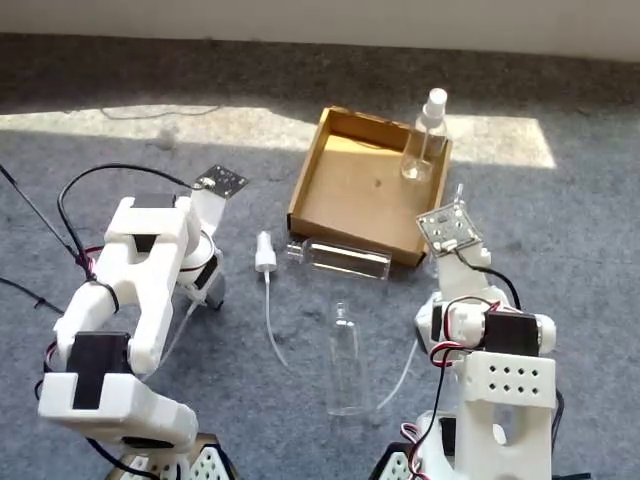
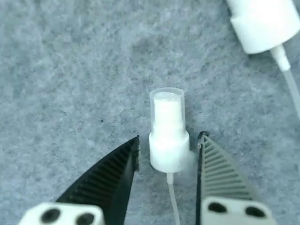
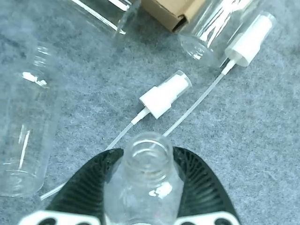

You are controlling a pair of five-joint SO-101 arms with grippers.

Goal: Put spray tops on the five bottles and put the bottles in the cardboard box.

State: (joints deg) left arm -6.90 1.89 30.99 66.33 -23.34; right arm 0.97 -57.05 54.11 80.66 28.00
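One capped bottle (image 1: 425,140) stands upright inside the cardboard box (image 1: 350,195), in its one o'clock corner in the high view; a clear bottle (image 1: 340,257) lies on the carpet just beside the box wall at six o'clock; another uncapped bottle (image 1: 345,362) lies farther toward six; a loose spray top (image 1: 264,252) lies at eight o'clock of the box; the left gripper (image 2: 169,137) has its jaws apart, straddling a small spray top (image 2: 167,112); the right gripper (image 3: 147,157) is closed around an open-necked bottle (image 3: 147,187) just below its neck.
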